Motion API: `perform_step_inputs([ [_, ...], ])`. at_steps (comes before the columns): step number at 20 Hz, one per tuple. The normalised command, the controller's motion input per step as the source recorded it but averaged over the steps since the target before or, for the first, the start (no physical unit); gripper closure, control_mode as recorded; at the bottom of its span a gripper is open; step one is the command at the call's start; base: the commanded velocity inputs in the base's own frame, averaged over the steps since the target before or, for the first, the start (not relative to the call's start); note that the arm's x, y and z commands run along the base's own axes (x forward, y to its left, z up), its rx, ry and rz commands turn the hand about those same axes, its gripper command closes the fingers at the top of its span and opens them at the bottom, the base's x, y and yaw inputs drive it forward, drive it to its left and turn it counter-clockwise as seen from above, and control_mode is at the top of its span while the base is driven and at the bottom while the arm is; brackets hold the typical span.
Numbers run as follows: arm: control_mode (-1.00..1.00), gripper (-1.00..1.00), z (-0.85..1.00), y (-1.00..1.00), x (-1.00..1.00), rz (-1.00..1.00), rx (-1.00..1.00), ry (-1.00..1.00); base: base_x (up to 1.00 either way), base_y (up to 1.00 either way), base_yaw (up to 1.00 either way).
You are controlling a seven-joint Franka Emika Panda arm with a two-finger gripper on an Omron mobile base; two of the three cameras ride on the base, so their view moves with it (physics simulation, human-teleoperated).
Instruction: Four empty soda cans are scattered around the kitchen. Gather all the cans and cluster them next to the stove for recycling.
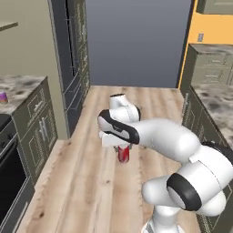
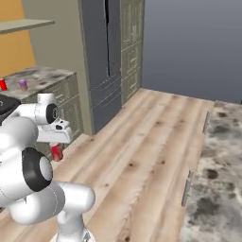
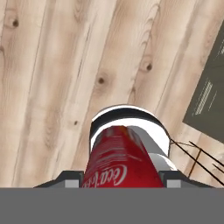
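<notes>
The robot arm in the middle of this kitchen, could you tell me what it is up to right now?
The white arm is carrying a red soda can, held in its gripper with the jaws shut on it, above the wood plank floor. In the hand view the can sits between the fingertips, its silvery top facing the floor. On the counter to the robot's left, a second red can and a purple can already stand close together.

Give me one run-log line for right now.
gripper: shut on red can | can: carried above wood floor | other cans: red and purple on counter | stove: at left
</notes>
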Motion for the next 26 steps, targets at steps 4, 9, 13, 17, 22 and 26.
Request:
perform_step_inputs([
  [4,1.0,1.0,0.0,0.0,0.0,0.0,0.0,0.0,0.66,0.09,0.33],
  [9,1.0,1.0,0.0,0.0,0.0,0.0,0.0,0.0,0.69,0.19,0.24],
  [13,1.0,1.0,0.0,0.0,0.0,0.0,0.0,0.0,0.74,0.17,0.15],
  [17,1.0,1.0,0.0,0.0,0.0,0.0,0.0,0.0,0.75,0.14,0.15],
  [22,1.0,1.0,0.0,0.0,0.0,0.0,0.0,0.0,0.75,0.12,0.12],
  [26,1.0,1.0,0.0,0.0,0.0,0.0,0.0,0.0,0.75,0.14,0.12],
])
